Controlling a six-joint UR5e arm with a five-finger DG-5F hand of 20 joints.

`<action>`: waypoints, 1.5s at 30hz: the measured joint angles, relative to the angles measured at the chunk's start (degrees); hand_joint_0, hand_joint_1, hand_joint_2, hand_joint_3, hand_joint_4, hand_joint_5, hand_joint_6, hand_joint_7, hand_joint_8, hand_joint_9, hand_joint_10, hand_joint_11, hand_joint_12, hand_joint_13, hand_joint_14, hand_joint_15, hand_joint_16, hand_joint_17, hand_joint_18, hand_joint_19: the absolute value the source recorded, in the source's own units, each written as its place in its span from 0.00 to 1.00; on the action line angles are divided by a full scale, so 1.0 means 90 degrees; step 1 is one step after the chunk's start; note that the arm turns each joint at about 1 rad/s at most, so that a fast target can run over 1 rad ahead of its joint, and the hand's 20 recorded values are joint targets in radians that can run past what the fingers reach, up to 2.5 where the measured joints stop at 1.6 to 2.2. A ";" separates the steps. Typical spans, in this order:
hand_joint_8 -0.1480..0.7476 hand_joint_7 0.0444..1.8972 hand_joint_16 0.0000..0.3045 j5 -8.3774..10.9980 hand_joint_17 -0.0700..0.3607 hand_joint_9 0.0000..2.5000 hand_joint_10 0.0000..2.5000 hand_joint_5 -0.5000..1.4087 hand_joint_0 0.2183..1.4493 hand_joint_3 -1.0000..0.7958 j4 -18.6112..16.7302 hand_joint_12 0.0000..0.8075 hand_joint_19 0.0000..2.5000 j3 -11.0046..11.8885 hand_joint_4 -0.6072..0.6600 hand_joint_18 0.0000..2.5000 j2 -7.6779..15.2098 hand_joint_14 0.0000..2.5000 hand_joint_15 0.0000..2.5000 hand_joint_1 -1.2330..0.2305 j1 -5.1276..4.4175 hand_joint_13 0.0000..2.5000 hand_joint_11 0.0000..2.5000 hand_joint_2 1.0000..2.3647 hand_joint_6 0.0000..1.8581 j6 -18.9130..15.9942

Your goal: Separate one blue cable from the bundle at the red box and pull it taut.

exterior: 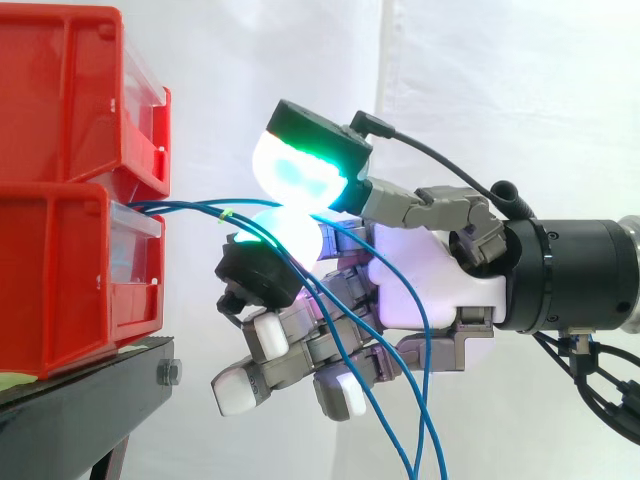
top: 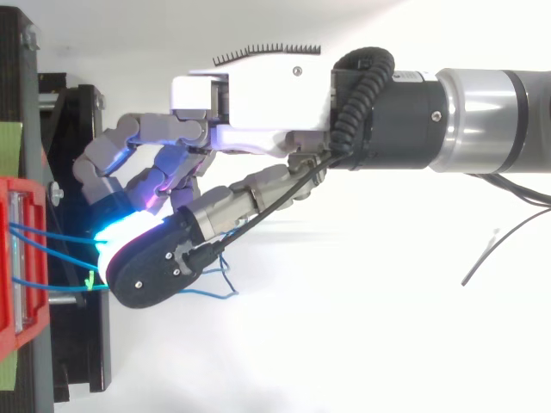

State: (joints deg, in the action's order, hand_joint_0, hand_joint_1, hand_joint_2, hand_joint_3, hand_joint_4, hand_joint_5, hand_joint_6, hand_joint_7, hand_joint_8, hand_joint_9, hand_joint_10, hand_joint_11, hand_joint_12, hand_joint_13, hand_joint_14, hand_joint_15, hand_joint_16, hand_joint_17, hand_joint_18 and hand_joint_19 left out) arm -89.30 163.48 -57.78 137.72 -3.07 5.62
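Several thin blue cables (exterior: 180, 207) leave the gap between the two stacked red bins (exterior: 60, 100) and run right to my hand (exterior: 420, 270). A small green tie (exterior: 225, 215) sits on them just before the hand. One cable passes between a green-cyan glowing pad (exterior: 300, 165) above and a second glowing pad (exterior: 285, 235) below, which pinch it. The other fingers curl underneath. Past the pinch, blue strands (exterior: 425, 380) hang loosely down. From above, the hand (top: 258, 103) reaches left toward the red bin (top: 10, 258), and the cables (top: 52, 241) span the short gap.
The bins rest on a black stand (exterior: 90, 390) whose edge lies just left of the fingers (top: 82, 344). A white curtain (exterior: 500, 80) hangs behind. Loose blue cable ends (top: 225, 275) stick out beside the hand.
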 measured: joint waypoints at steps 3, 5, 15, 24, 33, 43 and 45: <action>0.54 0.65 0.16 0.0000 0.42 0.41 0.01 0.17 0.31 0.47 0.0000 0.47 0.32 0.0000 0.57 0.35 0.0000 0.01 0.19 0.35 -0.0001 0.30 0.34 0.02 0.42 0.0000; 0.55 0.64 0.16 0.0000 0.42 0.41 0.01 0.17 0.31 0.46 0.0000 0.47 0.32 0.0000 0.57 0.35 0.0000 0.01 0.19 0.34 -0.0001 0.30 0.33 0.02 0.42 0.0000; 0.55 0.59 0.17 0.0000 0.43 0.41 0.01 0.18 0.25 0.28 0.0000 0.47 0.32 -0.0004 0.60 0.36 0.0000 0.01 0.19 0.47 -0.0001 0.30 0.32 0.00 0.41 0.0001; 0.54 0.64 0.16 -0.0004 0.42 0.41 0.01 0.19 0.30 0.30 -0.0025 0.46 0.33 0.0005 0.58 0.35 0.0000 0.01 0.19 0.54 0.0005 0.29 0.32 0.00 0.39 0.0000; 0.53 0.65 0.16 0.0107 0.42 0.39 0.01 0.18 0.31 0.42 0.0005 0.44 0.33 0.0027 0.57 0.35 0.0000 0.01 0.18 0.48 0.0022 0.27 0.32 0.01 0.38 -0.0019; 0.55 0.63 0.17 0.0170 0.43 0.39 0.01 0.17 0.30 0.49 0.0134 0.45 0.33 -0.0014 0.58 0.35 0.0000 0.01 0.17 0.40 -0.0015 0.27 0.32 0.02 0.42 -0.0038; 0.54 0.63 0.16 0.0173 0.42 0.39 0.01 0.17 0.30 0.49 0.0120 0.44 0.33 -0.0007 0.57 0.35 0.0000 0.01 0.17 0.38 -0.0022 0.27 0.32 0.02 0.43 -0.0038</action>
State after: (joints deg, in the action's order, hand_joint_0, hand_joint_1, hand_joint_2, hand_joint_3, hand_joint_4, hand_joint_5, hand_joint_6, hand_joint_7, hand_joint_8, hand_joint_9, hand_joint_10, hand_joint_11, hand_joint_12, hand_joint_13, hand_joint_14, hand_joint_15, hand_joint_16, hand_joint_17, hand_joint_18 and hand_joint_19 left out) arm -87.74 164.56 -57.84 137.72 -3.27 5.28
